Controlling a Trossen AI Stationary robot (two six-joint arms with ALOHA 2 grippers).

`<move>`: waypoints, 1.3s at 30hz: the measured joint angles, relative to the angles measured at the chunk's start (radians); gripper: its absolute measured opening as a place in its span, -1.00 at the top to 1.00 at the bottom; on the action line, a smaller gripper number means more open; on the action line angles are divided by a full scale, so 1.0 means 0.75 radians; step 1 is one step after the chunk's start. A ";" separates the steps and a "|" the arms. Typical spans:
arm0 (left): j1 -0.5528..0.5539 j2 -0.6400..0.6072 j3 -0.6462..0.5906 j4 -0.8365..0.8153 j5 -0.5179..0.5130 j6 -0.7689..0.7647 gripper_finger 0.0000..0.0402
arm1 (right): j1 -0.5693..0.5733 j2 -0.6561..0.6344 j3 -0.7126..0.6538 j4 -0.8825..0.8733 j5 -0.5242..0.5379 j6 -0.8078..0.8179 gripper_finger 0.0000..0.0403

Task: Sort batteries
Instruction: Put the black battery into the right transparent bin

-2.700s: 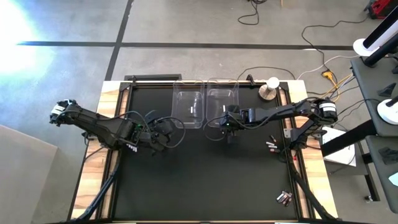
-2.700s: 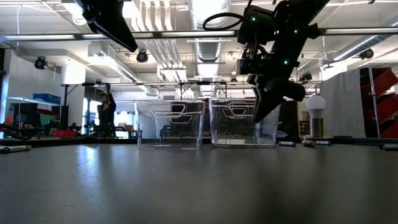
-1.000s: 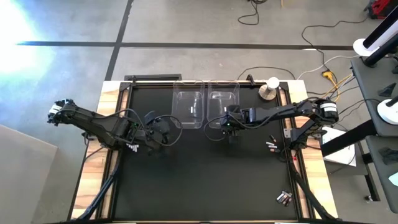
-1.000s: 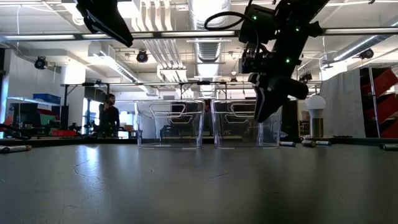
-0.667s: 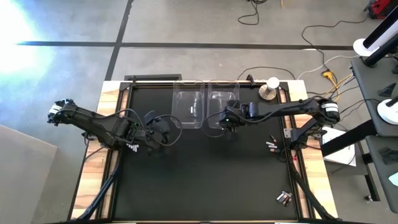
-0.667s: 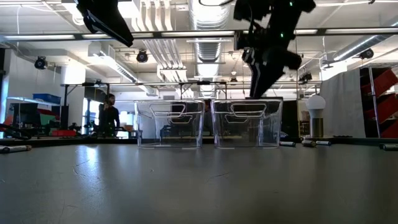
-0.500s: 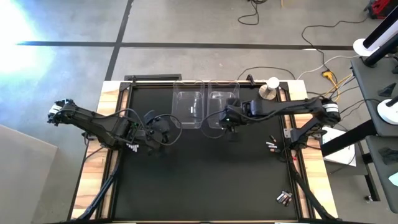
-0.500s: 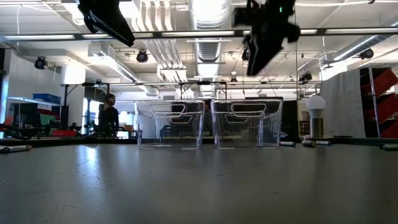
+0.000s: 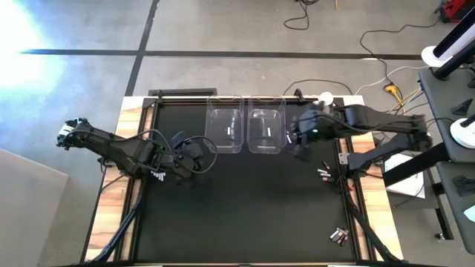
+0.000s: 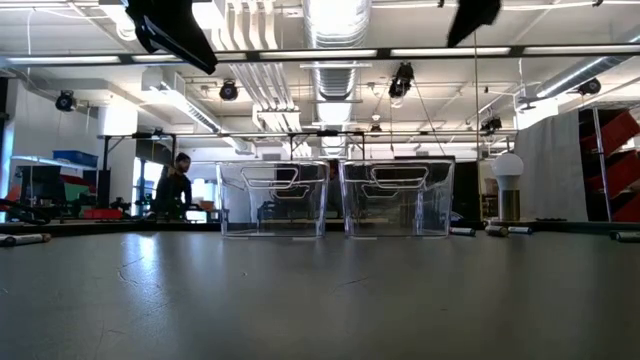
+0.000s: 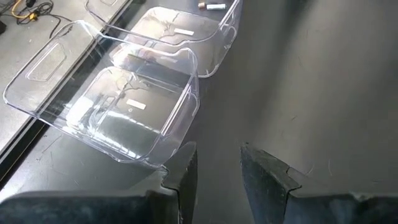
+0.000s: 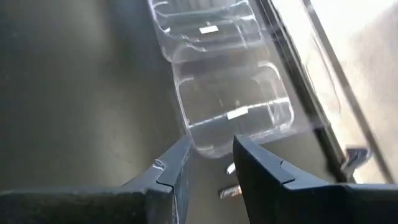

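Two clear bins stand side by side at the far middle of the black mat: the left bin (image 9: 224, 130) and the right bin (image 9: 265, 130). Each shows only a white label inside. Loose batteries lie on the mat by the right edge (image 9: 324, 173) and at the near right corner (image 9: 339, 236); others lie just right of the bins (image 10: 497, 230) (image 12: 231, 191). My right gripper (image 9: 295, 144) (image 12: 211, 163) hangs high, right of the right bin, open, with nothing between its fingers. My left gripper (image 9: 199, 157) (image 11: 217, 169) waits open, left of and nearer than the left bin.
A round silver-and-white knob object (image 9: 324, 99) stands at the far right corner, partly under my right arm. Several batteries lie at the mat's left edge (image 10: 25, 238). A person (image 10: 178, 185) stands in the room behind. The near half of the mat (image 9: 237, 215) is bare but for the batteries at the near right corner.
My right gripper has risen from low beside the right bin's near right corner, high above the bins. It has also drawn back toward the table's right edge and rolled about its own pointing line. In the low view it has almost left the top of the picture.
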 joint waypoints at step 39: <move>0.344 0.024 0.000 0.596 -0.174 0.067 0.49 | -0.486 -0.247 -1.454 1.385 -0.093 -0.257 0.32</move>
